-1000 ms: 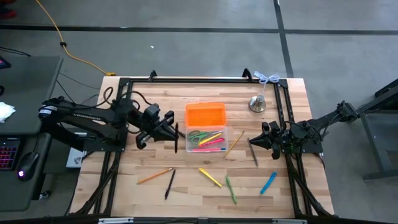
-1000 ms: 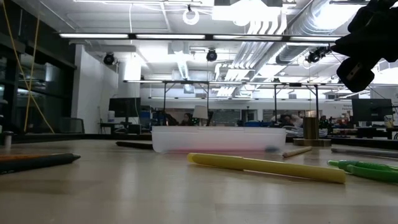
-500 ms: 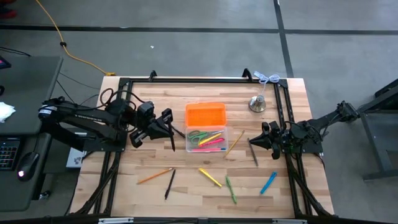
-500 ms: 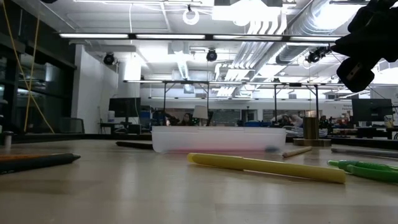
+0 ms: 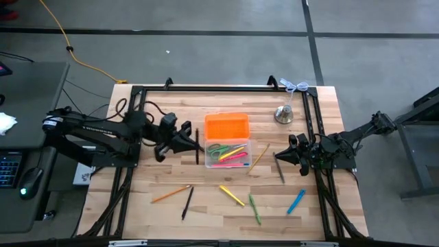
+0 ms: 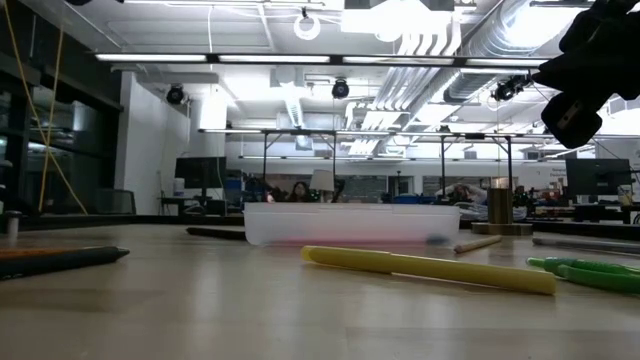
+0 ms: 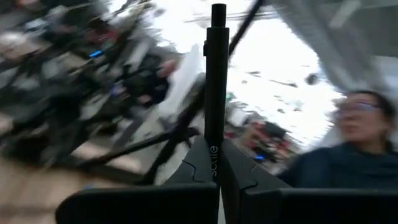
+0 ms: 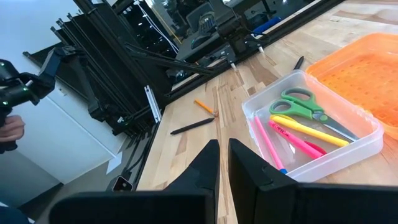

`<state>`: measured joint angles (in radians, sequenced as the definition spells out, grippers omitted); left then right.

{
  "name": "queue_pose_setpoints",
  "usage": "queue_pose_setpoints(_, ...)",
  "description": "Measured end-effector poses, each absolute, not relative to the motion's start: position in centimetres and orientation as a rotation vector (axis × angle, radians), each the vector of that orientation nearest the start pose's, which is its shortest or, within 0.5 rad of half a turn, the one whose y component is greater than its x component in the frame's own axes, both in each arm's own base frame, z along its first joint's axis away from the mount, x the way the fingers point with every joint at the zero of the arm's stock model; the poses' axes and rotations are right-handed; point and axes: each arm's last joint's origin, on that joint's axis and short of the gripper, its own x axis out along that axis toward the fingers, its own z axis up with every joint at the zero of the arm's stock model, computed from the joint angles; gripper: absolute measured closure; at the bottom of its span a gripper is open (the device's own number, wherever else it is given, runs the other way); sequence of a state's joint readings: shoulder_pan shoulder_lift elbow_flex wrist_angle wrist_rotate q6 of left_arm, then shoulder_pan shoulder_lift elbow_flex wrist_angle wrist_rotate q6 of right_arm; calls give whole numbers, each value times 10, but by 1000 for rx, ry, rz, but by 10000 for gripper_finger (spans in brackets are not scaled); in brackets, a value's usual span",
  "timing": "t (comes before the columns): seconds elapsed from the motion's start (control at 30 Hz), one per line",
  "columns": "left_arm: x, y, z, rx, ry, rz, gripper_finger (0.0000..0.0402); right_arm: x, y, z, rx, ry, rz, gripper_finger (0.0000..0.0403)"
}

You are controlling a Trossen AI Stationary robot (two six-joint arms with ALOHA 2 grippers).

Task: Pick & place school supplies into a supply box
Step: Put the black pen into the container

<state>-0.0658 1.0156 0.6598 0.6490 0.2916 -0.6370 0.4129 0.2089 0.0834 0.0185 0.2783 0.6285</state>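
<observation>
My left gripper (image 5: 191,144) hangs just left of the supply box (image 5: 228,155) and is shut on a black pen (image 5: 197,146). The clear box, its orange lid (image 5: 226,125) open on the far side, holds green scissors (image 8: 303,104), a yellow marker and pink markers. More school supplies lie loose on the table: an orange pencil (image 5: 171,193), a black pen (image 5: 186,202), a yellow marker (image 5: 232,195), a green marker (image 5: 254,209) and a blue marker (image 5: 295,201). My right gripper (image 5: 291,152) waits shut at the table's right side. My left gripper pinches the black pen's barrel (image 7: 215,140) between its two fingers, about midway along it in the high view. The fingers come from the table's left and lie across the pen. Lifted clear of the table, the pen runs from near to far.
A silver bell (image 5: 283,114) stands at the far right. A pencil (image 5: 259,156) and another black pen (image 5: 280,167) lie between the box and my right gripper. A black frame (image 5: 219,88) borders the table. A person (image 7: 348,146) shows in the room beyond.
My left gripper, holding the black pen, drew back a little toward the table's left edge, turned its wrist, then came back toward the box. The pen tilted partway and now again runs near to far, slightly closer to the box.
</observation>
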Motion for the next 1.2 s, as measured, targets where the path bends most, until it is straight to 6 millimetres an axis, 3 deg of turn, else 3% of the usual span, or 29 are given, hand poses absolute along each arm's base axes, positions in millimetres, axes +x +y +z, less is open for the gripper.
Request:
queue_pose_setpoints(0.33,246,-20,285,-740,87,-166,374,102,36,177,591,138,96,391)
queue_pose_setpoints(0.63,264,-18,255,-748,202,-12,374,102,36,177,591,137,94,391)
queue_pose_setpoints(0.77,275,-18,253,-686,308,54,371,102,36,177,591,137,94,391)
queue_pose_setpoints(1.2,321,-19,281,-344,677,156,371,101,35,176,585,150,86,391)
